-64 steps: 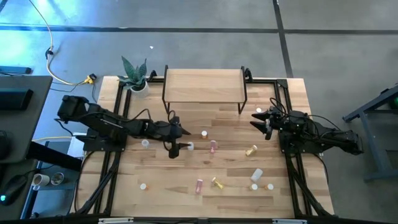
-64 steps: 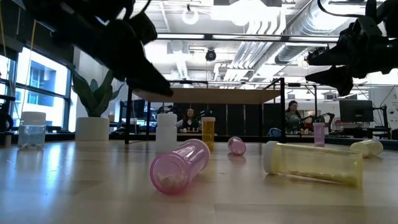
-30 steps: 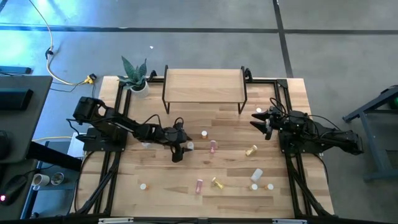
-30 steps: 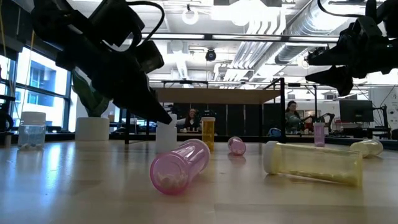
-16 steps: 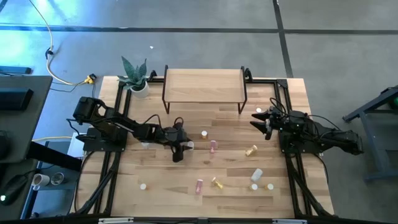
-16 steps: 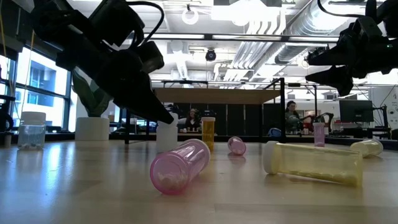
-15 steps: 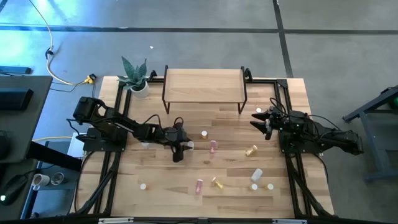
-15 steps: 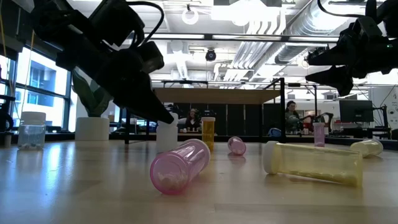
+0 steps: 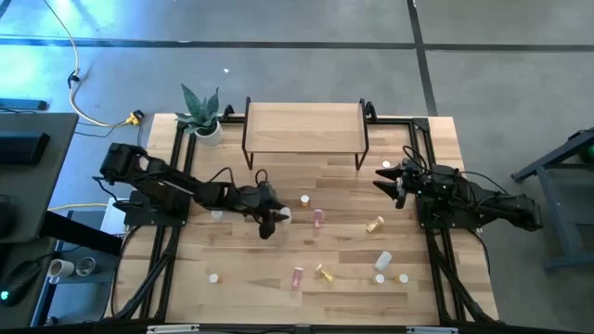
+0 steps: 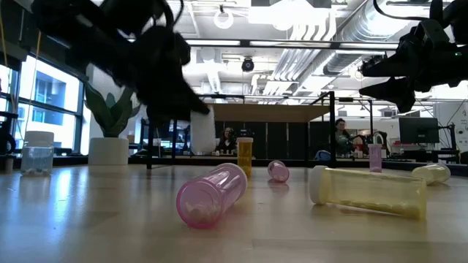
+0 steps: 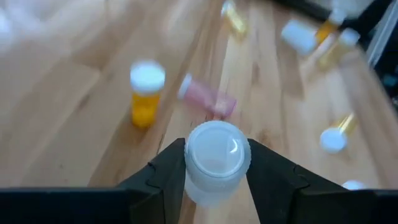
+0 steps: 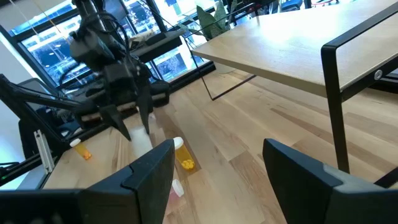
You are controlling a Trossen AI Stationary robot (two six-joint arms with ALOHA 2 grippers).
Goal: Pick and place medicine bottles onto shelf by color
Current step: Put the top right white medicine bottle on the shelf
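My left gripper (image 9: 271, 221) is shut on a small white bottle (image 11: 217, 159), which also shows in the low view as the white bottle (image 10: 202, 131) above the tabletop. The shelf (image 9: 304, 128), a light-wood board on black legs, stands at the table's far side. Other bottles are spread over the table: an upright orange one (image 9: 304, 199), a pink one (image 9: 318, 219) on its side, a yellow one (image 9: 375, 224) on its side. My right gripper (image 12: 230, 180) waits open above the table's right side, holding nothing. My left gripper pinches the white bottle's side wall (image 11: 194, 182) below its cap between the two fingers. The fingers come slanting down from the table's left. The bottle stands upright in the hold, cap up, lifted clear of the table.
Near the front lie a pink bottle (image 10: 210, 193) and a large yellowish one (image 10: 369, 191). More bottles sit at the front right (image 9: 382, 261) and front left (image 9: 213, 276). A potted plant (image 9: 204, 116) stands at the far left corner. People sit in the room beyond.
My left gripper has risen and rolled a little about its own line. The white bottle, which stood on the table half a second ago, has gone up with it and now hangs clear of the tabletop.
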